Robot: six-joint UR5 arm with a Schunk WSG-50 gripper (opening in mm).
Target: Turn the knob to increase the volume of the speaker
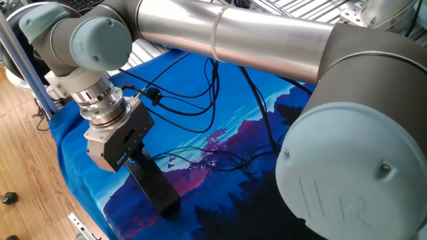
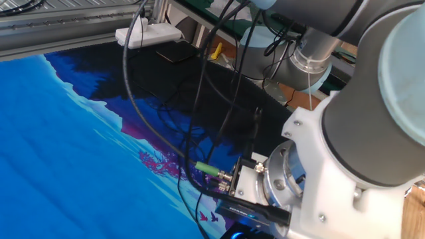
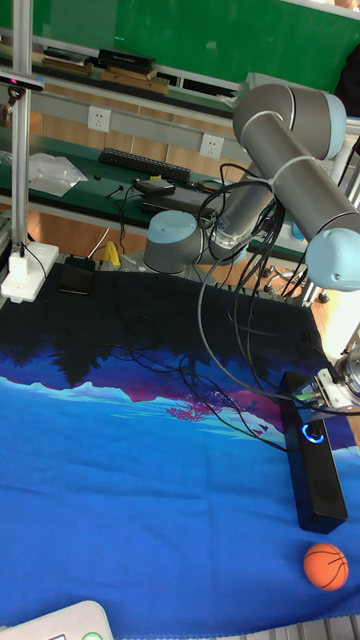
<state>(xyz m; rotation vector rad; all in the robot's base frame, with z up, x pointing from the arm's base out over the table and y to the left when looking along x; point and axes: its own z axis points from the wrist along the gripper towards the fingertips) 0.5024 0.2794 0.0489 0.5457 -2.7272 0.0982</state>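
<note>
The speaker (image 1: 159, 190) is a long black bar lying on the blue printed cloth near the table's front corner; the tall fixed view shows it along the right side (image 3: 318, 490). The knob (image 3: 313, 432) glows as a blue ring on its top face. In one fixed view only a sliver of blue light (image 1: 133, 159) shows under the gripper (image 1: 127, 152), which hangs at a slant over the knob. The gripper's grey body hides its fingers. In the other fixed view the wrist and gripper (image 2: 255, 209) fill the lower right corner, with blue glow (image 2: 238, 234) beneath.
Black cables (image 1: 200, 100) trail across the cloth behind the speaker. An orange ball (image 3: 326, 566) lies just past the speaker's near end. A white power strip (image 2: 147, 33) and a dark phone (image 3: 76, 276) sit at the far edge. The big arm crosses overhead.
</note>
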